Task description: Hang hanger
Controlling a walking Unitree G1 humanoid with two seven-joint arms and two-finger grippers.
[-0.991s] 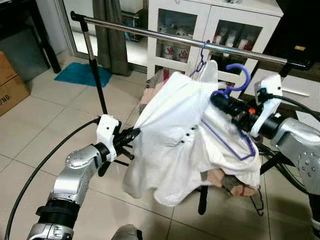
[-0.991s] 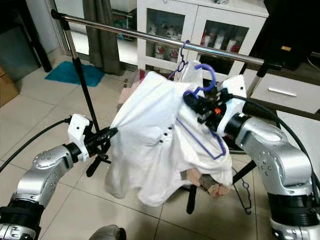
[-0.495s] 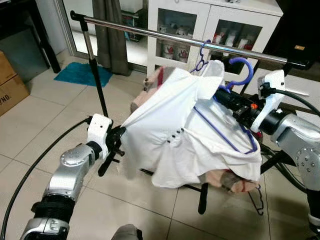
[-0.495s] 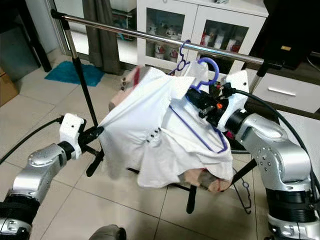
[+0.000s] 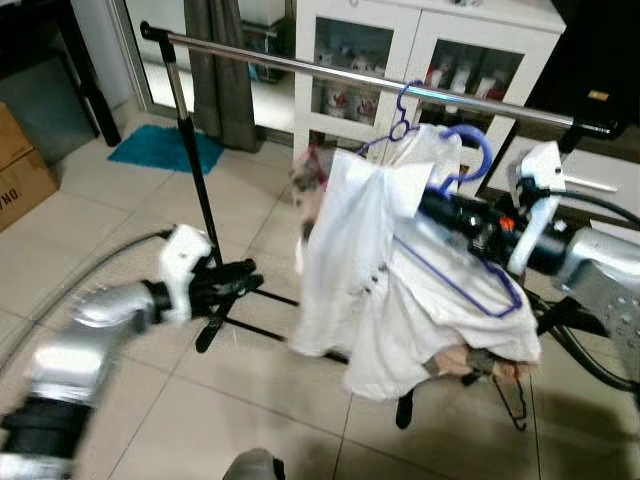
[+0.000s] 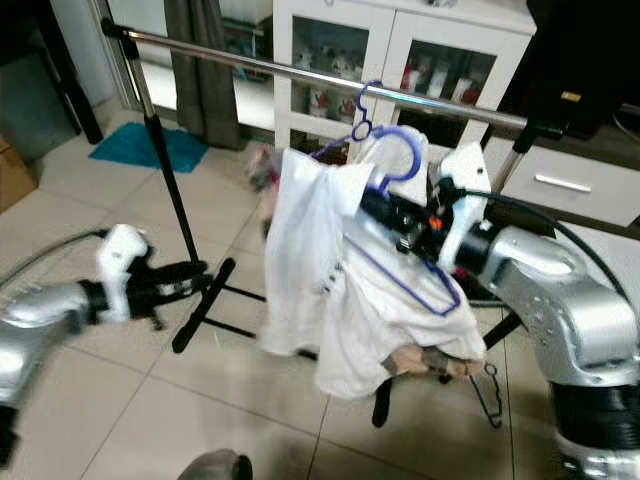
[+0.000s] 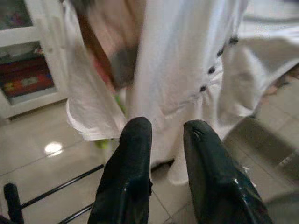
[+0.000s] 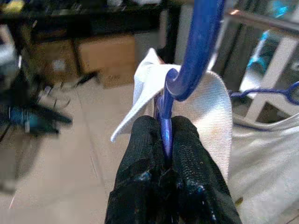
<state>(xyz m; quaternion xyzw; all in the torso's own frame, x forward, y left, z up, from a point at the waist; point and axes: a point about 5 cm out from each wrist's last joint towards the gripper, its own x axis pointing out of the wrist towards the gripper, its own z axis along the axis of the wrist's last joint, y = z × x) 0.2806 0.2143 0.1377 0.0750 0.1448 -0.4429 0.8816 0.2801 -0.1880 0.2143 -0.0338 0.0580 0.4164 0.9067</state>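
Nearest the camera, the left gripper (image 7: 161, 140) hangs low over the tiled floor (image 5: 130, 210), blurred, its two fingers a narrow gap apart and holding nothing; the white shirt (image 5: 385, 270) hangs just beyond its tips, not touching them.

Farther out, the right gripper (image 8: 163, 135) is clamped on the neck of the blue hanger (image 5: 470, 160), just below the hook. The shirt is partly draped on that hanger, and one side droops toward the floor while the other spreads out beneath the gripper.

Behind and above runs the chrome rail (image 5: 330, 72) of the clothes rack. Another blue hanger (image 5: 400, 120) is already hooked on it. The held hanger's hook is raised close beneath the rail, toward its right end, but is apparently not over it yet.

So the shirt is only partly on the hanger and lifted; what seems left is to put the shirt's other shoulder over the hanger, raise the hook over the rail, seat it, and let go.
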